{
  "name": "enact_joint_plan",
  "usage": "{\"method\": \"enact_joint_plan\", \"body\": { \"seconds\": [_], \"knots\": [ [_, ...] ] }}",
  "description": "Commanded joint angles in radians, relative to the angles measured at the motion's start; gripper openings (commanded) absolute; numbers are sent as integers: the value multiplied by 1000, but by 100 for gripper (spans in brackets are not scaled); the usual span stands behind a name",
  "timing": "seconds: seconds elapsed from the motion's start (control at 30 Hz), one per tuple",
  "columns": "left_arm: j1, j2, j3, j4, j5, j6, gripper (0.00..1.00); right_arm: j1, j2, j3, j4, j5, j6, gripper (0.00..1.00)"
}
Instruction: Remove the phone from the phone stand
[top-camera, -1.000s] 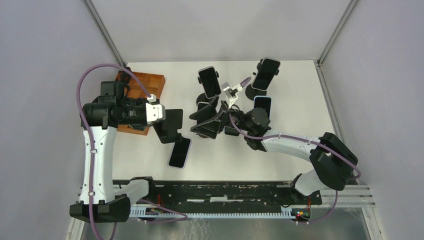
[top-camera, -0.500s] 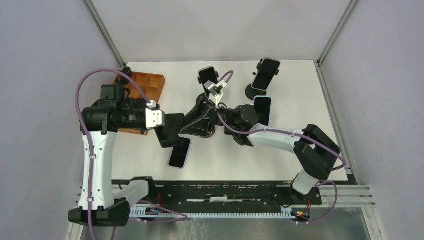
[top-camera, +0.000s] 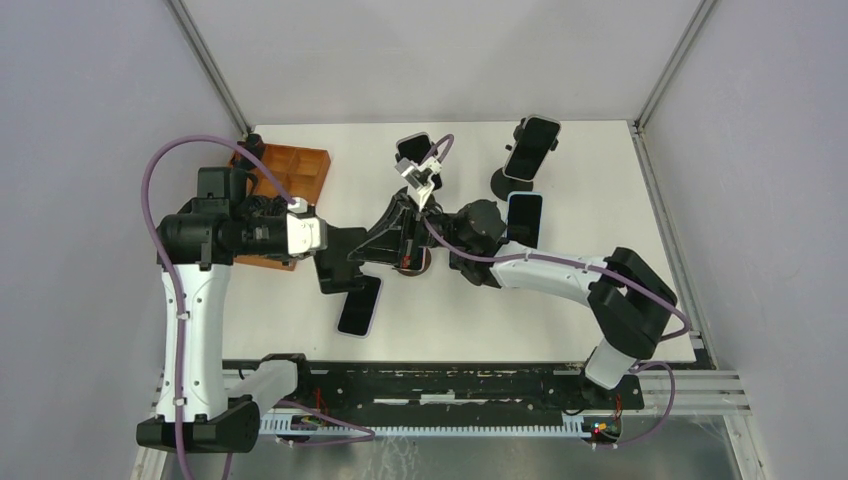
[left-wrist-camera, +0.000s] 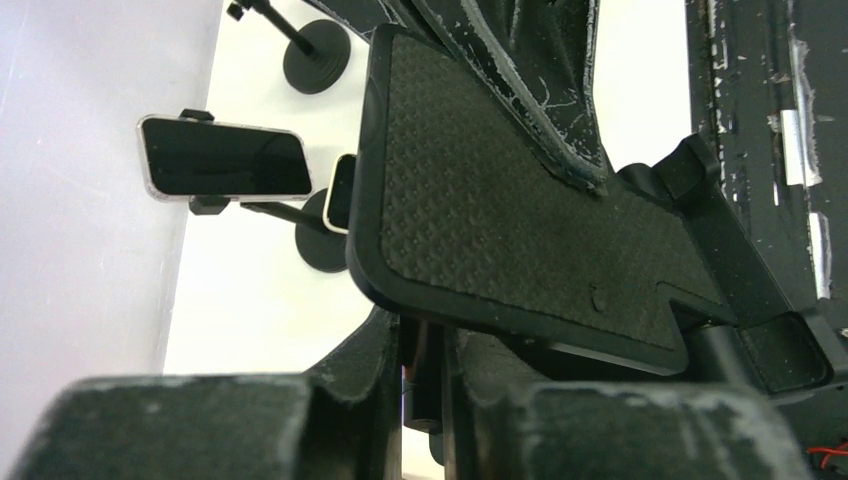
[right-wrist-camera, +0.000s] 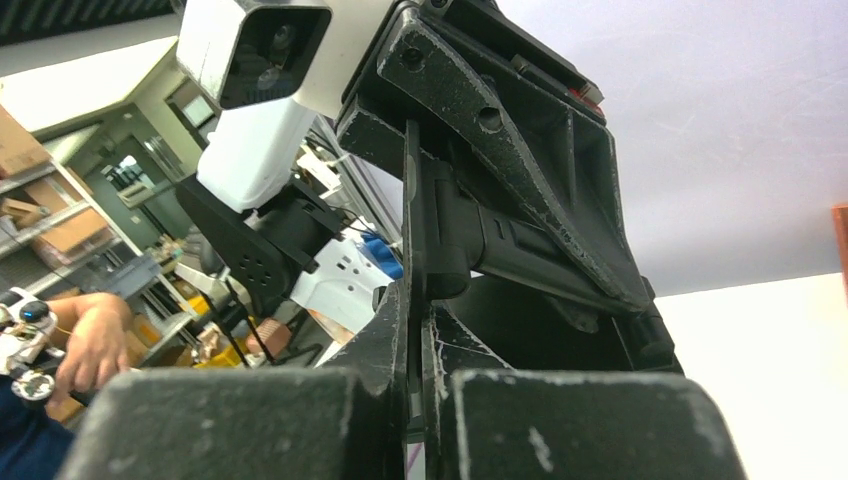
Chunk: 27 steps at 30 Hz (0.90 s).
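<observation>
A white worktop (top-camera: 600, 170) lies inside a booth of plain pale grey walls (top-camera: 430, 50) on its left, far and right sides. Metal posts (top-camera: 205, 60) rise from the far corners. The right wrist view shows shelves (right-wrist-camera: 45, 235) with cardboard boxes (right-wrist-camera: 20, 145).

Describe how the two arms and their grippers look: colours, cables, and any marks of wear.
The left arm and the right arm have white links between black joints, on black bases. A purple cable loops along each. Each wrist carries a white camera block. The left gripper and the right gripper are black, with angular fingers scuffed pale at the edges.
</observation>
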<state>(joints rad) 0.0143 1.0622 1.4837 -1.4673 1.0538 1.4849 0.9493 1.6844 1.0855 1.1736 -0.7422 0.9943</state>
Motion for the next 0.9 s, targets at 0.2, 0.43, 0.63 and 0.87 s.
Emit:
{"method": "enact_joint_plan", "body": {
  "seconds": [0.2, 0.43, 0.63, 0.87],
  "knots": [
    [2, -3, 19, 2, -34, -97, 62, -77, -132, 66, -432, -11, -498, 0],
    [1, -9, 18, 2, -101, -101, 63, -96, -133, 89, -553, -20, -621, 0],
    [-1, 5, 12, 2, -87, -124, 63, -88, -119, 101, -576, -13, -676, 0],
    [-3, 62, 55, 2, -59, -162, 54, -45, -92, 146, -695, 18, -808, 0]
  ]
}}
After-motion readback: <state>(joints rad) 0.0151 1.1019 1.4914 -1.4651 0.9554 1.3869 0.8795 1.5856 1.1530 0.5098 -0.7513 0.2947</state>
